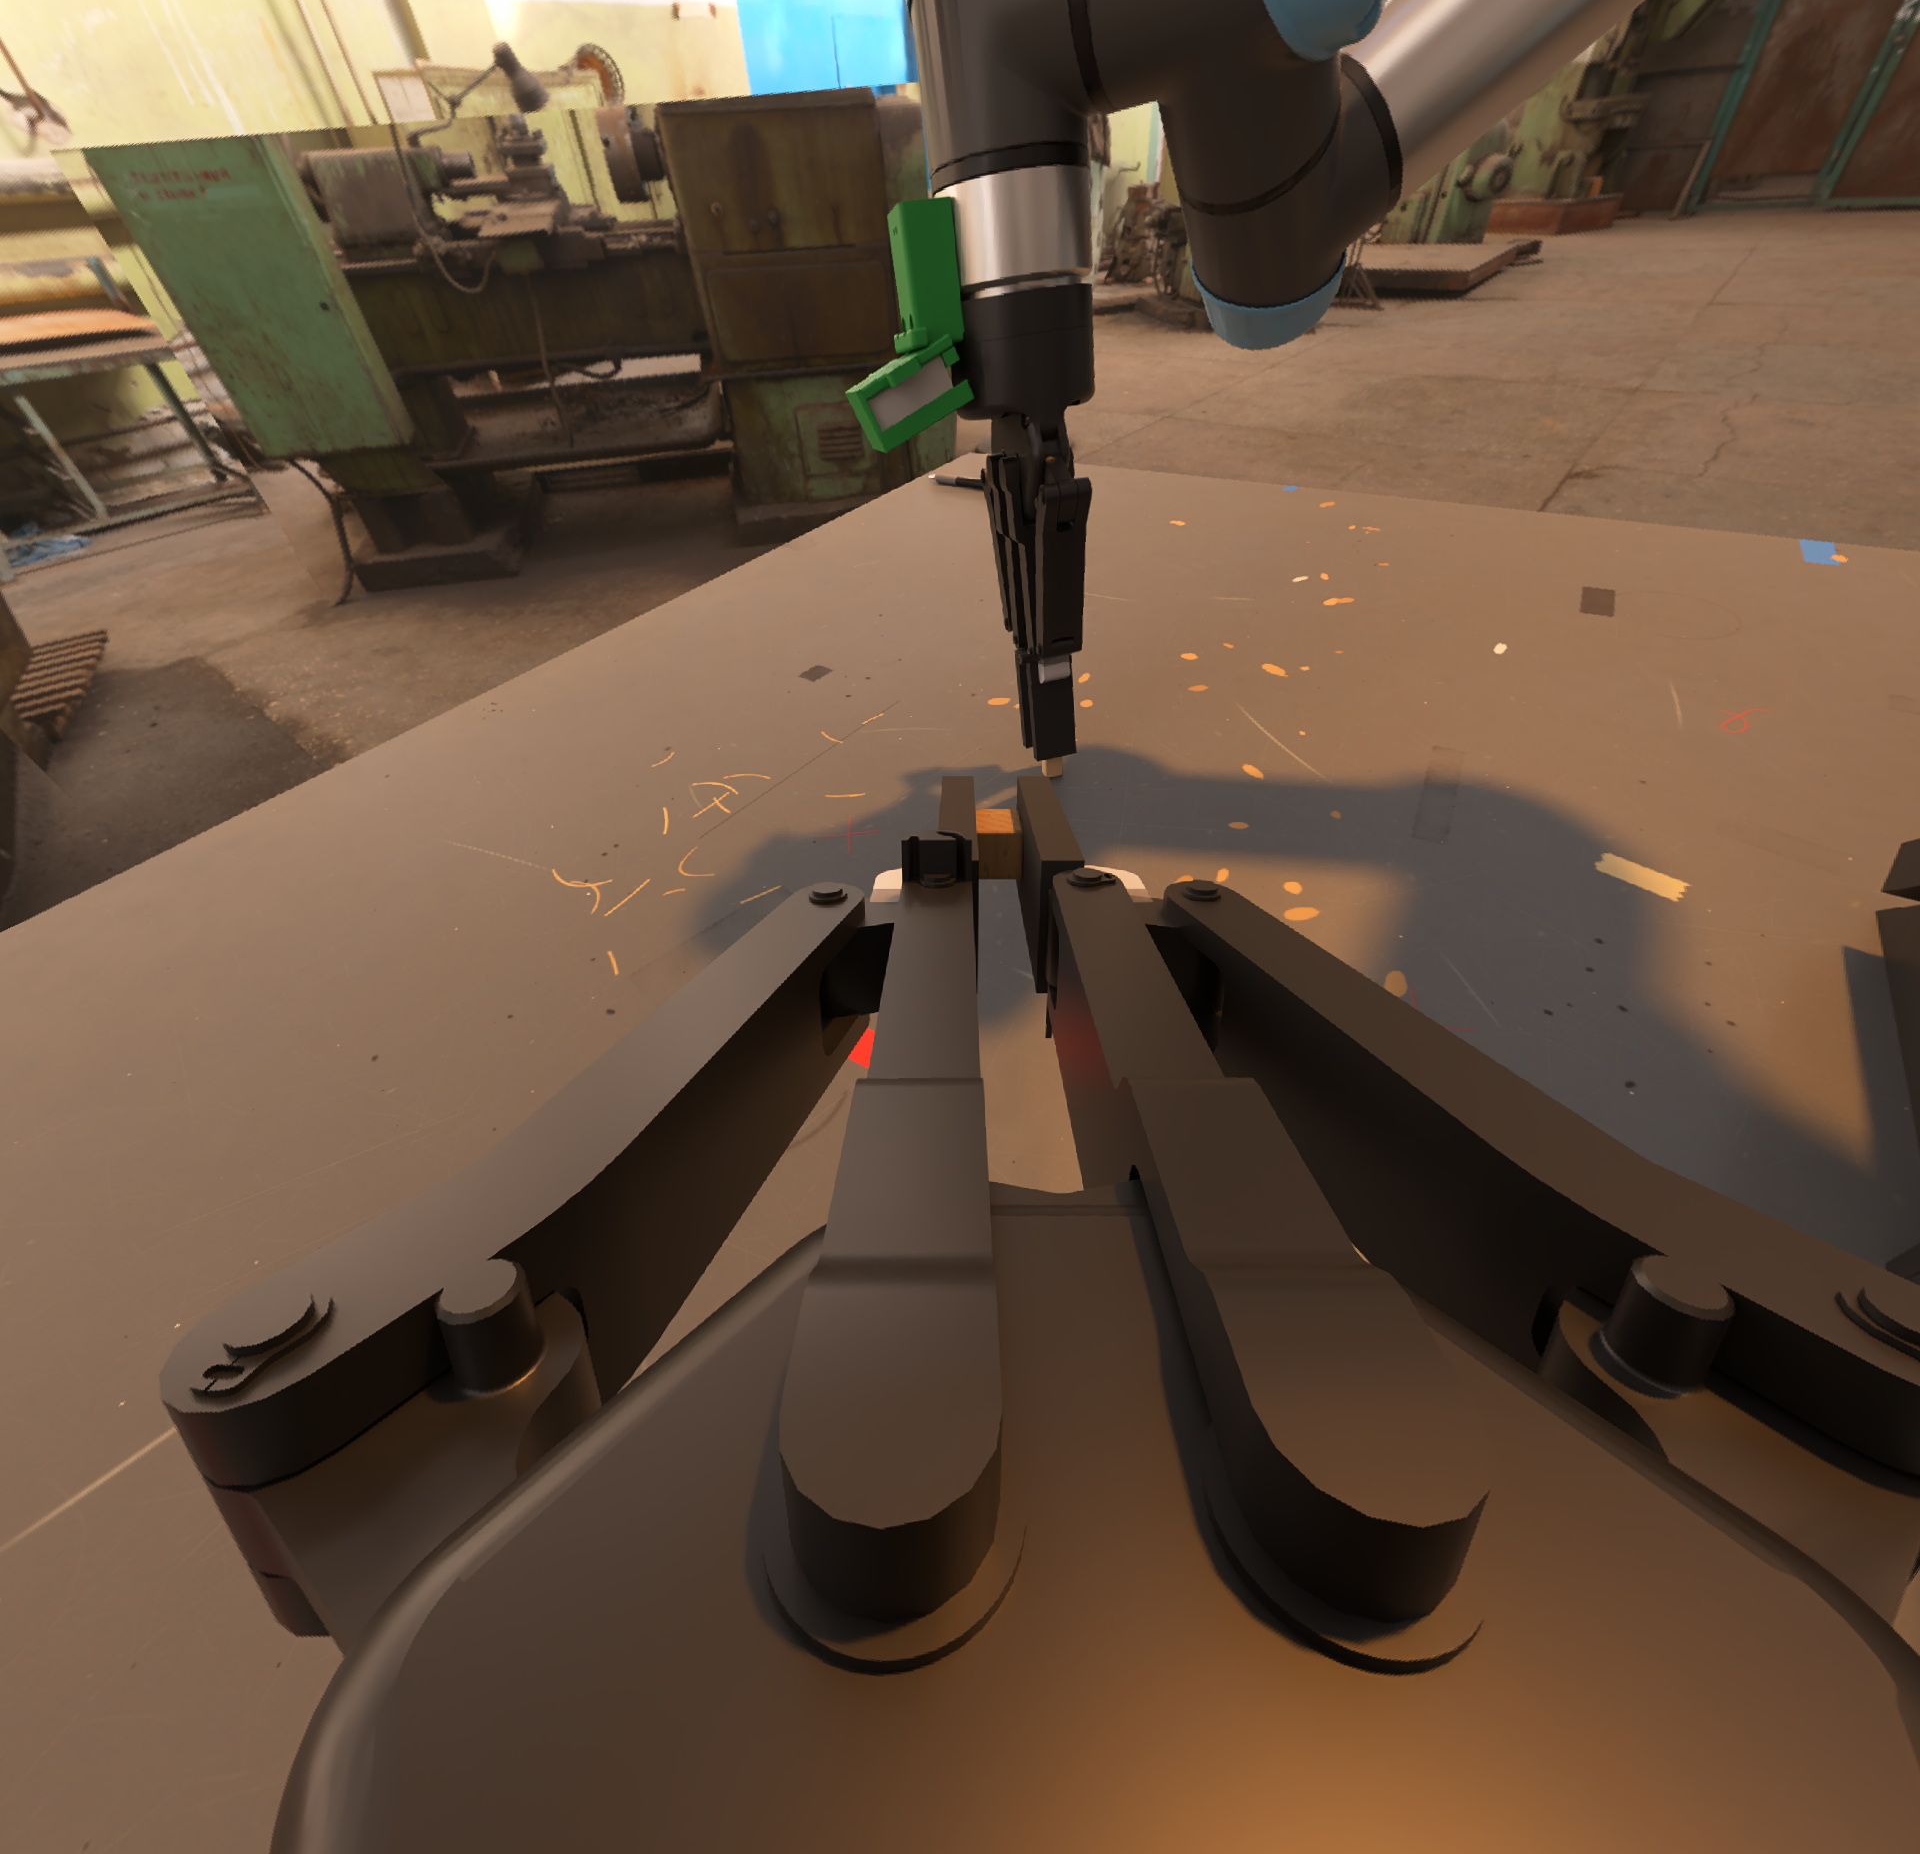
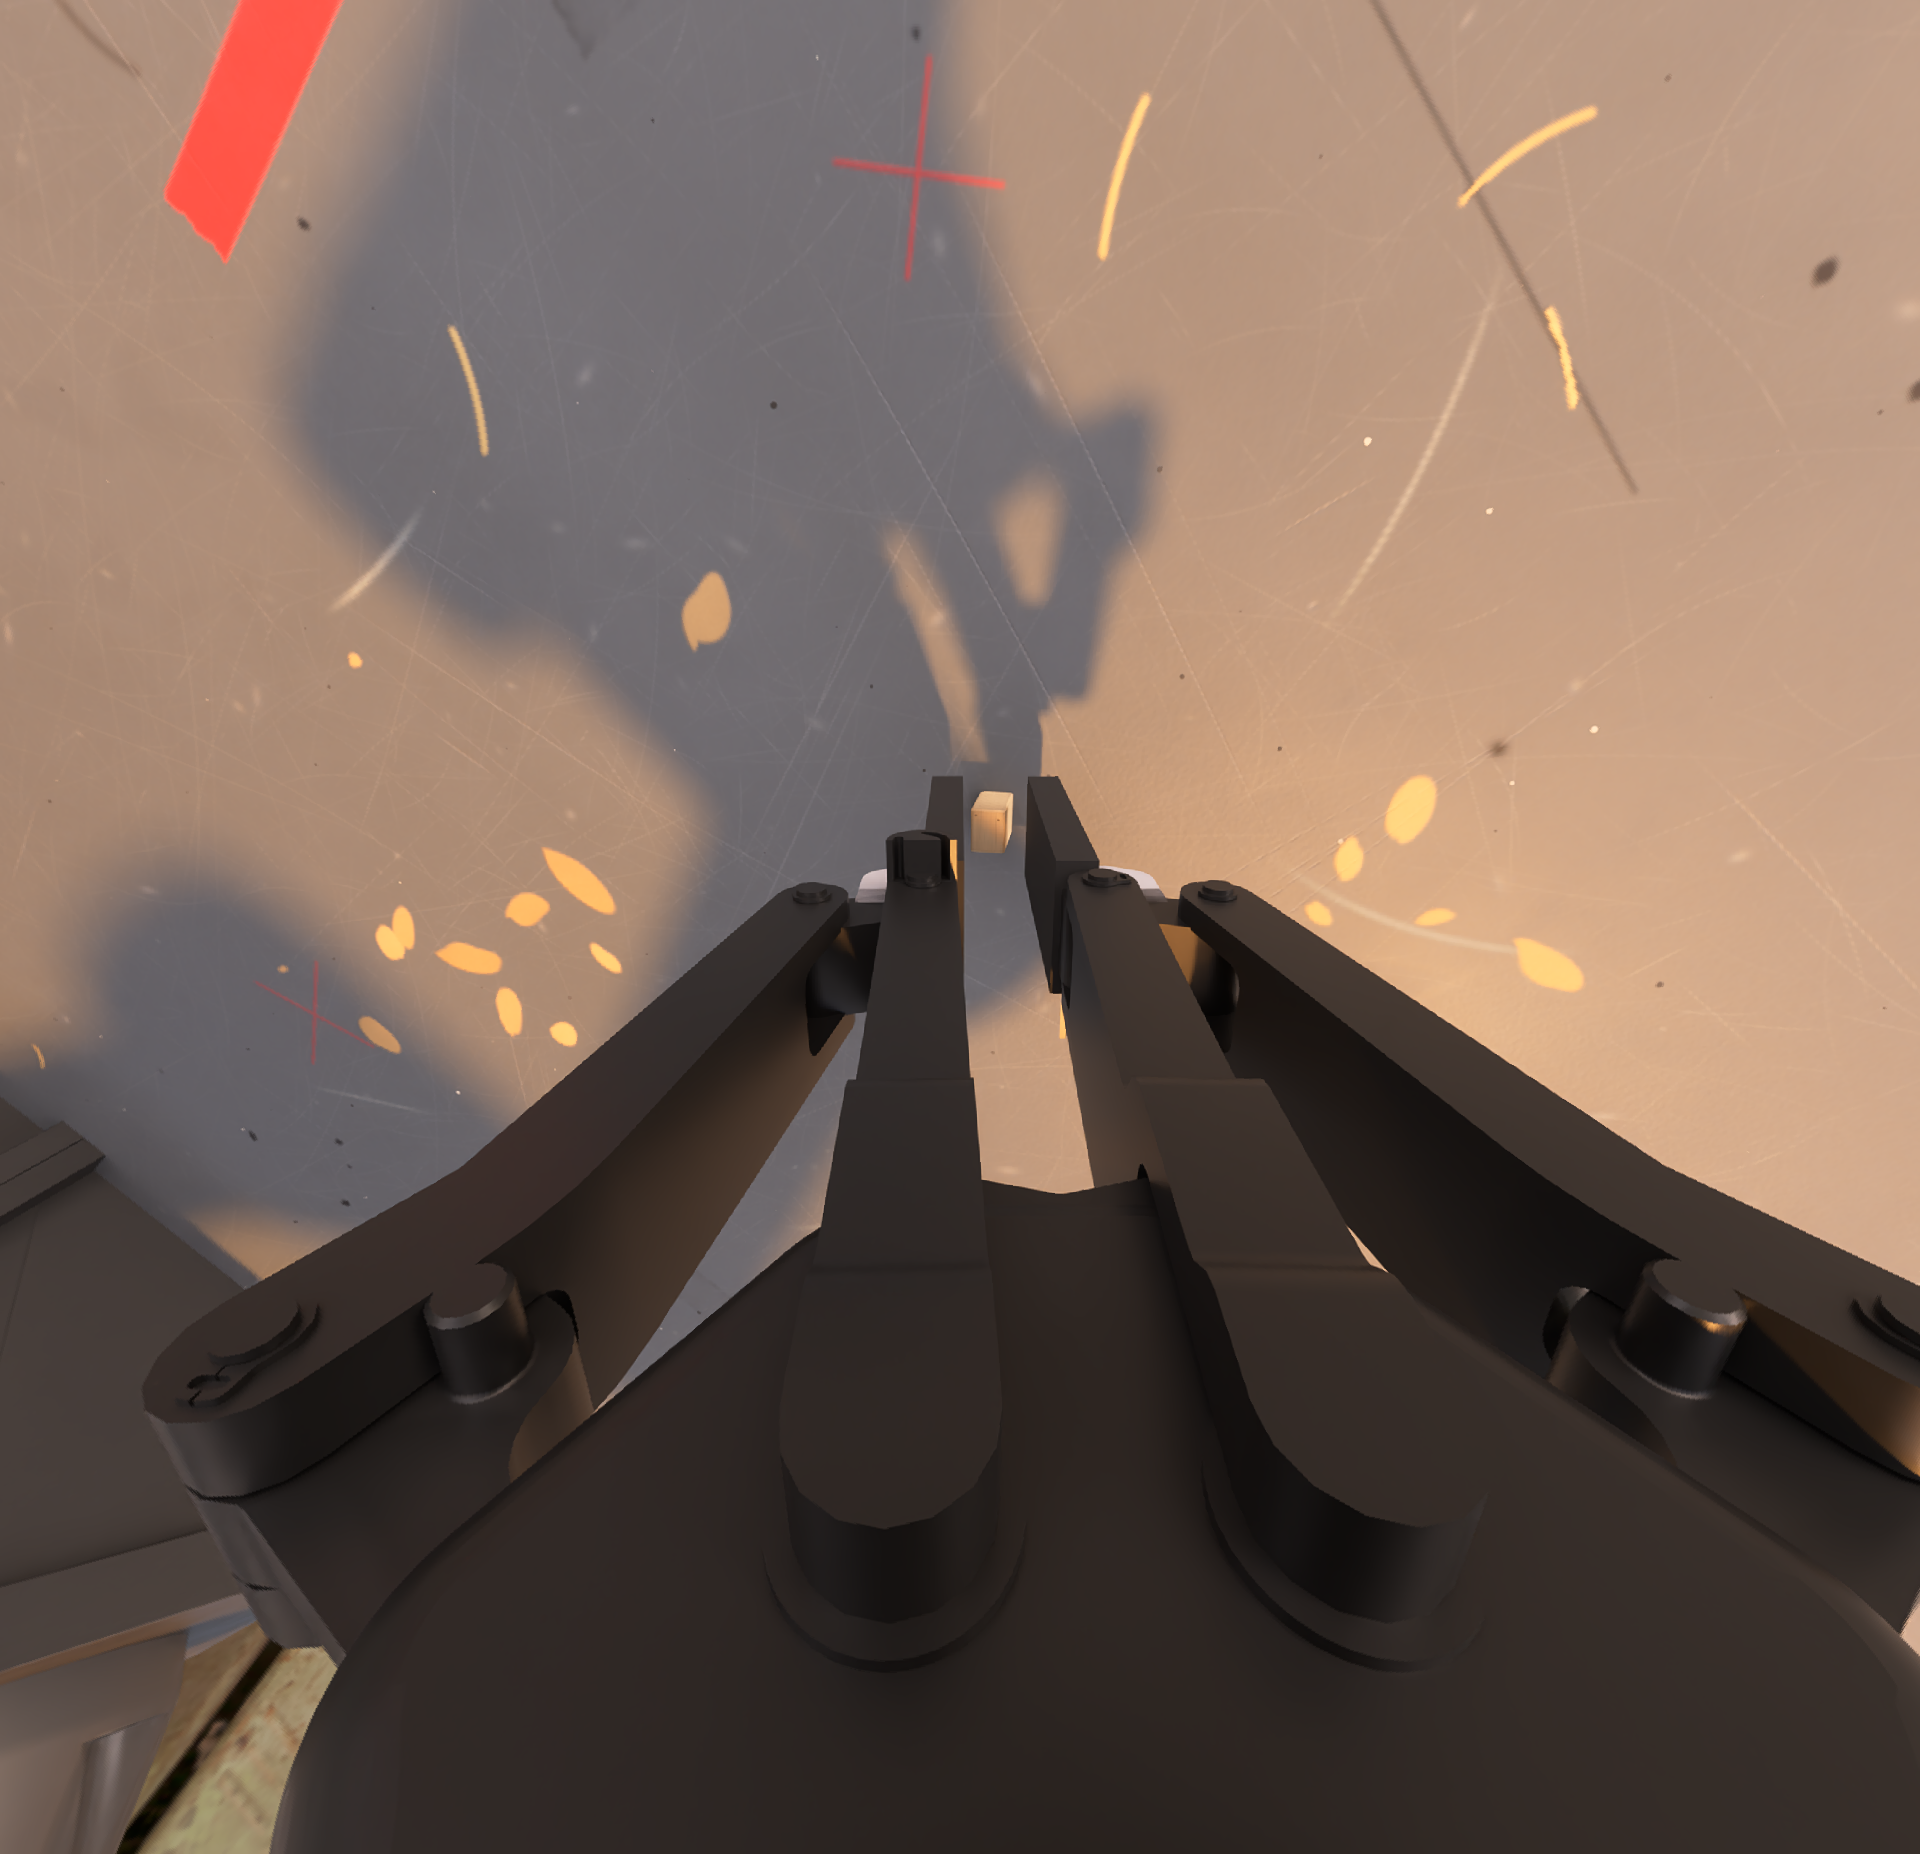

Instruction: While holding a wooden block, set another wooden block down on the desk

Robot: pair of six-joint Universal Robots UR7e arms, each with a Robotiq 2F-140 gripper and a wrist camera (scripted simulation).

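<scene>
In the left wrist view my left gripper [image 1: 997, 817] is shut on a small wooden block [image 1: 1000, 840], held a little above the scuffed brown desk [image 1: 416, 973]. Just beyond it, my right gripper [image 1: 1049, 750] points straight down, and a pale block tip [image 1: 1051, 767] shows under its fingertips at the desk surface. In the right wrist view the second wooden block [image 2: 991, 822] sits between the fingertips of my right gripper [image 2: 992, 791]. Thin gaps show on both sides of it, so the jaws stand slightly apart and do not touch it.
The right arm [image 1: 1039, 142] rises above the desk's middle. A red tape strip [image 2: 265, 90] and a red cross mark [image 2: 920, 175] lie on the desk ahead. Old green machines [image 1: 468, 277] stand past the far edge. A dark object [image 1: 1896, 931] is at the right edge.
</scene>
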